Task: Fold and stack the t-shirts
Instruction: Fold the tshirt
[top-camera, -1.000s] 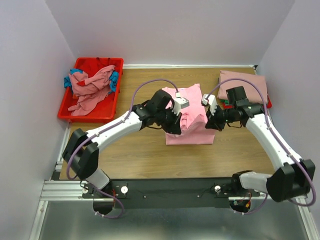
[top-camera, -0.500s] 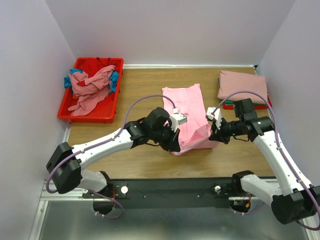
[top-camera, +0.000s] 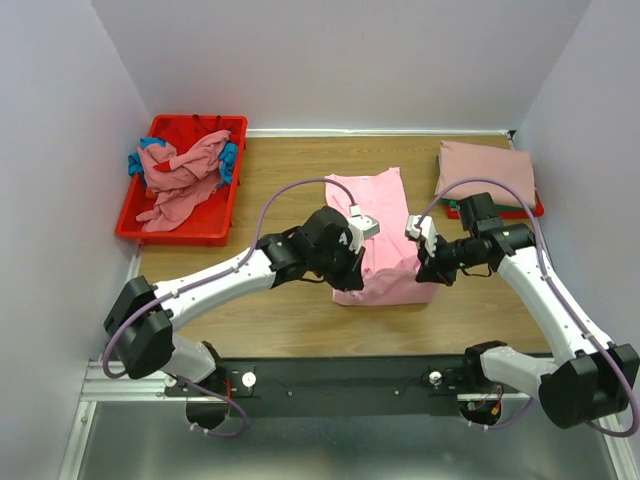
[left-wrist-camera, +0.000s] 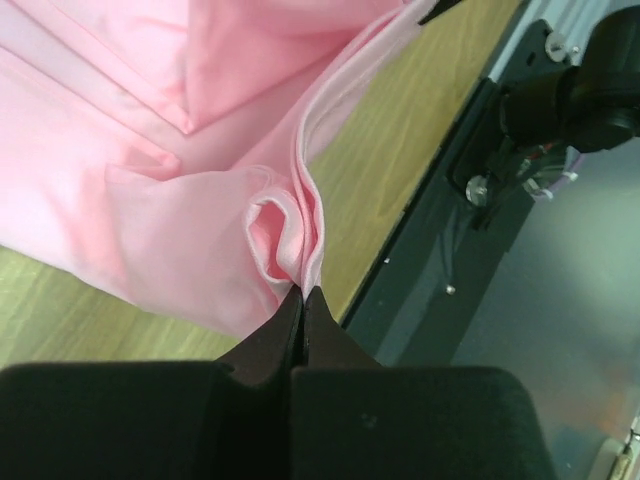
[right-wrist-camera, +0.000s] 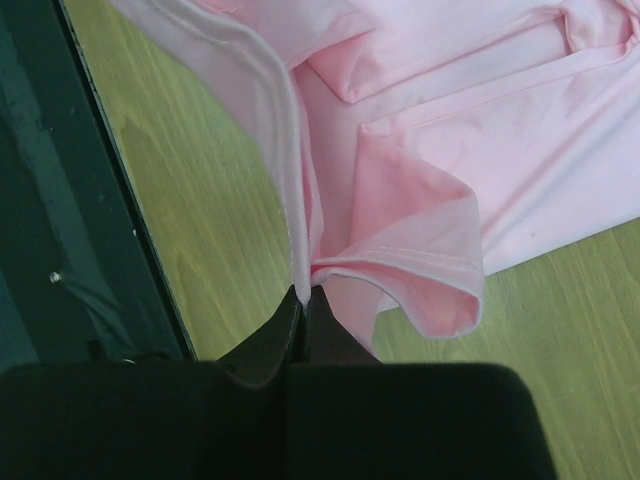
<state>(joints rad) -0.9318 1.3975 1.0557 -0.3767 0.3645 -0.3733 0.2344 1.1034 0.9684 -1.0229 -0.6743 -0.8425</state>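
Observation:
A bright pink t-shirt (top-camera: 385, 250) lies partly folded in the middle of the table. My left gripper (top-camera: 350, 262) is shut on its cloth at the near left side; the left wrist view shows the jaws pinching a bunched edge (left-wrist-camera: 300, 255). My right gripper (top-camera: 422, 262) is shut on the near right side, jaws pinching a hem (right-wrist-camera: 312, 260). Both hold the near edge lifted above the table. A dusty rose folded t-shirt (top-camera: 487, 170) tops a stack at the far right, with green and red edges below.
A red plastic bin (top-camera: 135, 215) at the far left holds crumpled dusty rose and teal shirts (top-camera: 180, 175). White walls close in the left, right and back. The black mounting rail (top-camera: 340, 380) runs along the near edge.
Both grippers pulled the shirt's edge toward the near side, then moved back a little away from the rail, still holding the cloth. The shirt now lies longer on the table.

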